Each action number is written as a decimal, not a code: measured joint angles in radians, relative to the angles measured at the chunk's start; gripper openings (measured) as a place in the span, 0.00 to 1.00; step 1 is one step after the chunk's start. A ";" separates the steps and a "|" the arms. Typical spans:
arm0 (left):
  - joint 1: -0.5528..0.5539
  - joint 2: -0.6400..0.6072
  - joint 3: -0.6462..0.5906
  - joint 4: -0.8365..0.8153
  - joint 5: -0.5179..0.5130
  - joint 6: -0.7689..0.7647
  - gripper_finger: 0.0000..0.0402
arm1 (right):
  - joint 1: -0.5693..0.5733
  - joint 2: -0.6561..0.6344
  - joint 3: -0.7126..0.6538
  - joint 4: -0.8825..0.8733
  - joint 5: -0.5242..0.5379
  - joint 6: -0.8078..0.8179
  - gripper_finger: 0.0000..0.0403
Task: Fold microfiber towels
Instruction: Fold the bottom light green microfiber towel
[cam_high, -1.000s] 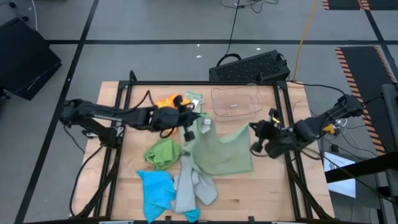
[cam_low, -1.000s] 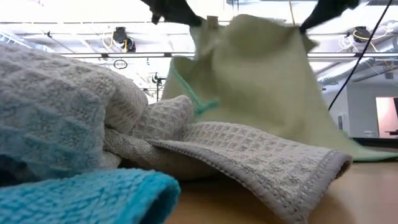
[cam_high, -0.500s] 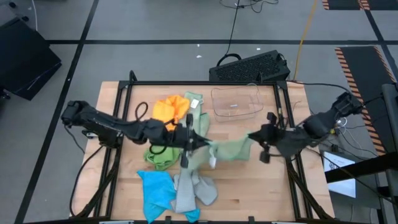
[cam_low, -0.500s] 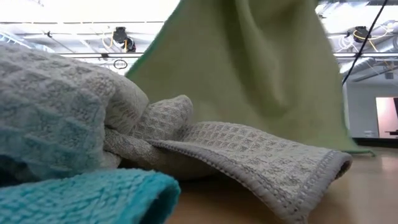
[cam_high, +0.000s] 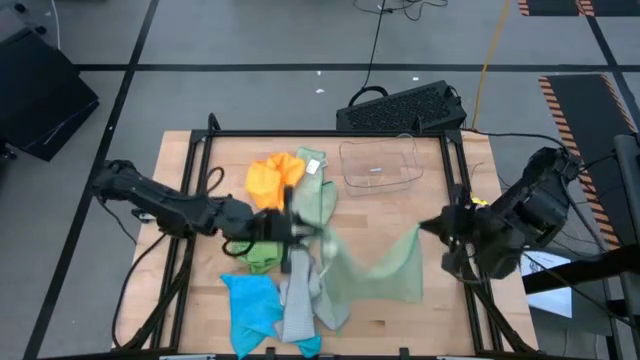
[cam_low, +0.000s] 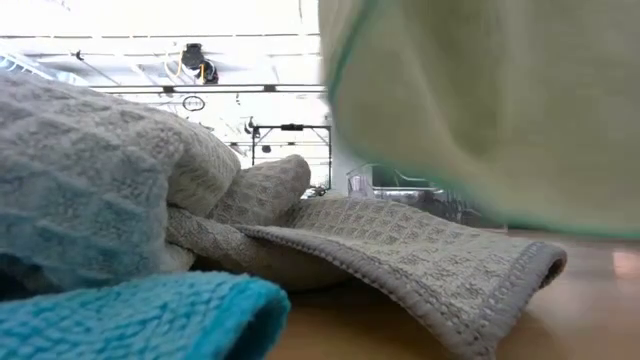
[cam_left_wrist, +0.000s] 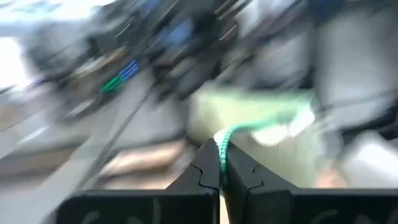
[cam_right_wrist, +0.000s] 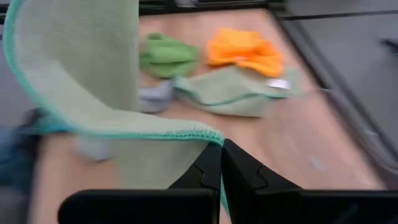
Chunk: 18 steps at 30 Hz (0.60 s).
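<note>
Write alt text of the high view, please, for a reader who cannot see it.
Two dark robot arms stretch a pale green microfiber towel between them above a wooden table, the left gripper and the right gripper each shut on an edge. Orange, bright green, blue and grey towels lie nearby.

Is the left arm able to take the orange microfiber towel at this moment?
Probably not yet. The left tool is shut on the edge of the pale green microfiber towel, which the right tool also holds. The orange microfiber towel lies uncovered near it, so after release the way looks free.
</note>
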 joint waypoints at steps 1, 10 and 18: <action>0.025 -0.003 -0.001 -0.066 -0.040 -0.024 0.01 | -0.013 0.005 -0.016 -0.023 0.019 0.022 0.00; 0.231 0.069 -0.103 -0.214 0.059 -0.191 0.01 | -0.221 0.014 -0.353 0.062 0.048 0.052 0.00; 0.314 0.070 -0.208 -0.204 0.141 -0.222 0.01 | -0.377 0.014 -0.630 0.230 0.032 -0.009 0.00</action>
